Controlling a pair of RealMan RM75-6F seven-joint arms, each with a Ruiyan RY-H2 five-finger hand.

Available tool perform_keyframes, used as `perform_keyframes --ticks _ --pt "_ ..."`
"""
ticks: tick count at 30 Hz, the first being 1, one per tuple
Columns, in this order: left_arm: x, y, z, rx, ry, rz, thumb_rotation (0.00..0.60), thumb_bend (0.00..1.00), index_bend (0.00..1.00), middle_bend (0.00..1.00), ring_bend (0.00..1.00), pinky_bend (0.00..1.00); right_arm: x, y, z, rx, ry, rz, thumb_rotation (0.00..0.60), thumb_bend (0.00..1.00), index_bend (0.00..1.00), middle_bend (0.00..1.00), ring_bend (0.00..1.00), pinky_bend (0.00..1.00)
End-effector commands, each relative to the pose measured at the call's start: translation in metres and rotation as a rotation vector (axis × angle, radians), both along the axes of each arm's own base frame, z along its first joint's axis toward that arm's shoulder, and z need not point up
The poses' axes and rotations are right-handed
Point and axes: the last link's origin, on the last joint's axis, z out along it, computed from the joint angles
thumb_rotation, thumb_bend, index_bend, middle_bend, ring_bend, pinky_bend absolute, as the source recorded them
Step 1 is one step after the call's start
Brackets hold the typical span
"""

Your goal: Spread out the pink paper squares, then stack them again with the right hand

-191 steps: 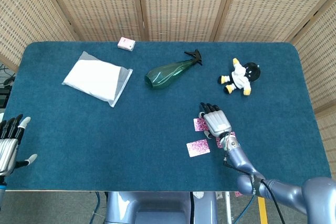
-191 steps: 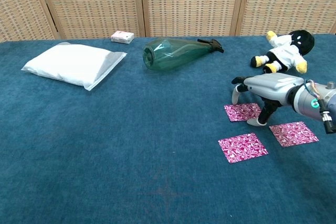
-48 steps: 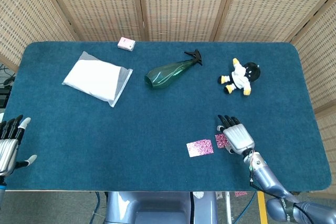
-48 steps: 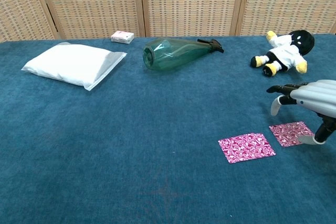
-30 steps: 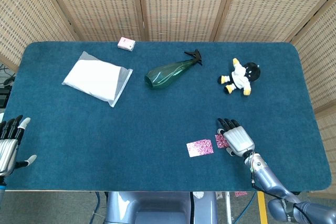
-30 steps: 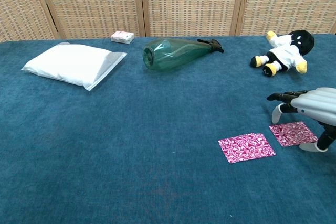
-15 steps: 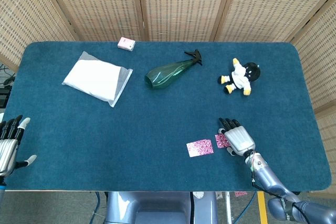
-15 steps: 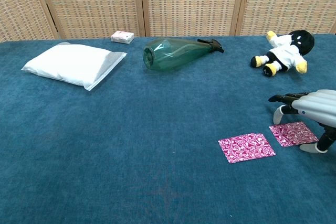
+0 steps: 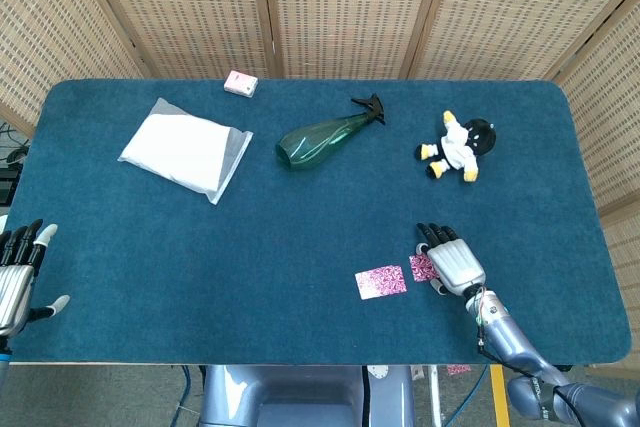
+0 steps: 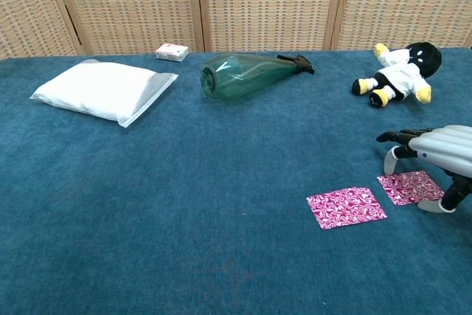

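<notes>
Two pink patterned patches lie on the blue table near its front right. The left pink patch is two squares, one overlapping the other. The right pink square (image 9: 421,268) (image 10: 408,187) sits partly under my right hand (image 9: 455,265) (image 10: 436,154). That hand arches over it with fingers spread, fingertips (image 10: 389,160) down at its far edge and the thumb at its near right corner. It holds nothing. I cannot tell whether the right patch is one sheet or more. My left hand (image 9: 15,272) hangs off the table's left front edge, fingers apart and empty.
A green spray bottle (image 9: 325,136) (image 10: 247,74) lies on its side mid-table. A stuffed doll (image 9: 458,146) (image 10: 398,73) sits behind the right hand. A white bag (image 9: 187,148) (image 10: 103,90) and a small pink box (image 9: 240,83) (image 10: 172,52) are at the far left.
Three pink squares lay spread 6.4 s ago; now only two patches show. The right hand moved from the far square to the right one. Over the last second it barely shifts.
</notes>
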Motion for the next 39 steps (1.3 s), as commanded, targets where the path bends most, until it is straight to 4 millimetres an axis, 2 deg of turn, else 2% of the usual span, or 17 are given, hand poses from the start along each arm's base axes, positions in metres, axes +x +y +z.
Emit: perform_keyframes --ticks 1,22,32,39 --pt "0.000 0.000 0.000 0.000 0.000 0.000 0.600 0.15 0.00 0.00 0.00 0.00 0.000 -0.001 0.000 -0.002 -0.006 -0.001 0.600 0.36 0.59 0.05 0.00 0.11" --pt "0.000 0.000 0.000 -0.001 -0.001 0.003 0.600 0.15 0.00 0.00 0.00 0.00 0.007 -0.001 0.005 -0.015 -0.018 0.015 0.600 0.36 0.60 0.06 0.00 0.11" --pt "0.000 0.000 0.000 -0.003 -0.003 0.004 0.600 0.15 0.00 0.00 0.00 0.00 0.021 0.004 0.008 -0.012 -0.028 0.049 0.600 0.36 0.60 0.06 0.00 0.11" --pt "0.000 0.000 0.000 -0.006 -0.004 0.004 0.600 0.15 0.00 0.00 0.00 0.00 0.040 0.012 0.002 0.009 -0.044 0.082 0.600 0.36 0.60 0.07 0.00 0.11"
